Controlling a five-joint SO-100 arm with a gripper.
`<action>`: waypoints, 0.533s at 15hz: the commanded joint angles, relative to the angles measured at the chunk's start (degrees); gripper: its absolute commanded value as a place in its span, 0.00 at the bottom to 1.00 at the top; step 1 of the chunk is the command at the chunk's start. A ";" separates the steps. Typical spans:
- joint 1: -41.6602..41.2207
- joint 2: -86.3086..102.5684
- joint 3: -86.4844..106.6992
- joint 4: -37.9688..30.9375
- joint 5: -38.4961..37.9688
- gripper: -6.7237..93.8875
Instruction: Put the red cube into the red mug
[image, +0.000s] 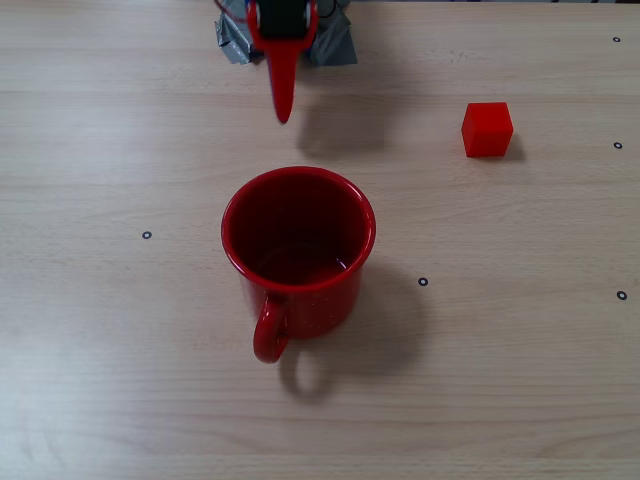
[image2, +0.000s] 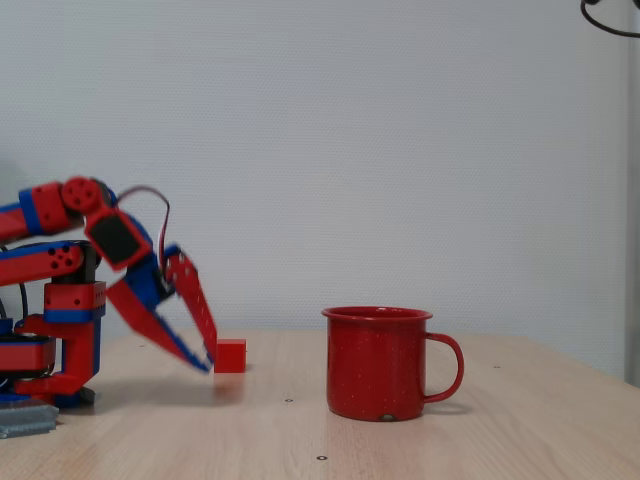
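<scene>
The red mug (image: 298, 250) stands upright in the middle of the table, its handle toward the near edge and its dark inside empty; the side-on fixed view shows the mug (image2: 380, 362) with its handle to the right. The red cube (image: 487, 129) rests on the table at the far right, away from the mug. My gripper (image: 284, 115) hangs behind the mug, well to the left of the cube, its long red finger pointing down. From the side, the gripper (image2: 207, 364) is low over the table with its tips together and nothing held; the cube (image2: 230, 355) only seems beside it.
Grey tape (image: 335, 45) holds the arm's base at the far edge. Small black ring marks (image: 147, 235) dot the wooden table (image: 100, 380). A white wall stands behind, and a dark cable (image2: 610, 15) hangs at the upper right.
</scene>
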 joint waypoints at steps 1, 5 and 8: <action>-2.64 -2.99 -10.28 2.99 2.90 0.07; -6.50 -15.56 -26.72 10.28 4.75 0.07; -12.39 -24.52 -37.79 14.59 9.84 0.07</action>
